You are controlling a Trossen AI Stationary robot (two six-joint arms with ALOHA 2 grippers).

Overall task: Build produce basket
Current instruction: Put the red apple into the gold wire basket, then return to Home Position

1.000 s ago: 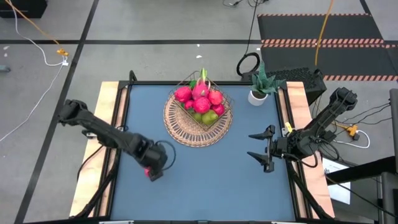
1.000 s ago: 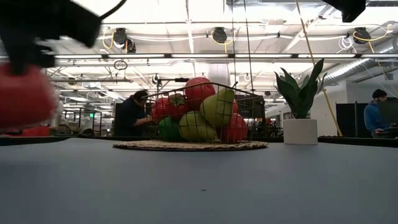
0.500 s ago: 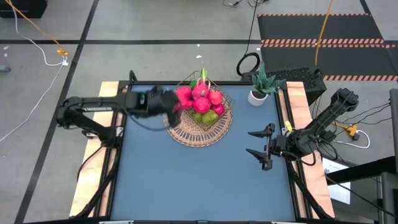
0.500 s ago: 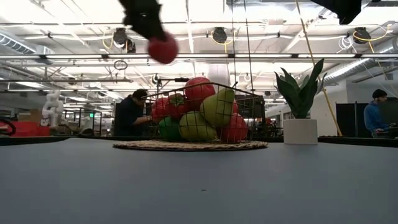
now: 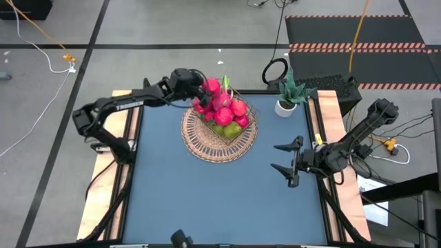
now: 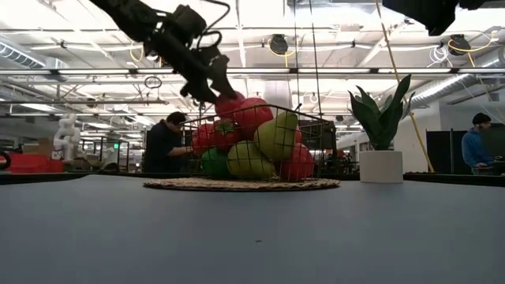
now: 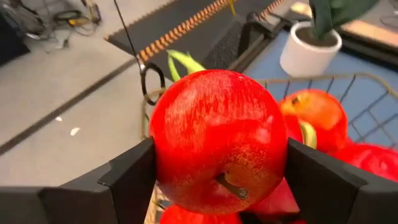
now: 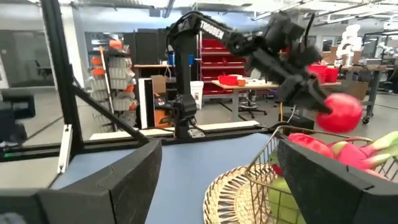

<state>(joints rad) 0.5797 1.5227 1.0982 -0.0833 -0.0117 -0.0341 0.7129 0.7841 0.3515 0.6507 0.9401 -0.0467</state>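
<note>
The wire basket on its flat tan wicker mat stands at the table's far middle. Red, pink and green produce (image 5: pixel 226 112) is piled in it, a dragon fruit among them. My left gripper (image 5: pixel 204 87) reaches in from the table's left, shut on a red apple (image 7: pixel 217 137). It is over the far-left side of the pile. In the low view the apple (image 6: pixel 229 103) sits at the pile's top left. Whether it touches the fruit below, I cannot tell. My right gripper (image 5: pixel 286 165) waits open at the table's right, with nothing between its fingers. My left gripper pinches the red apple by two opposite sides (image 7: pixel 160 155) between its two fingers (image 7: pixel 134 180). The fingers slant downward from the table's left. The apple's stem (image 7: pixel 231 185) points back toward the wrist. The apple hangs above the table over the pile.
A small white pot with a green plant (image 5: pixel 284 105) stands at the far right corner, close to the basket. The table's blue near half (image 5: pixel 220 200) is bare. People show in the room beyond the far edge (image 6: pixel 166 142).
My left gripper has carried the red apple up from the table's near left. It swung toward the far edge and then right, to the top of the pile in the basket. Meanwhile it tipped from pointing down to a shallower slant. The right arm has kept still.
</note>
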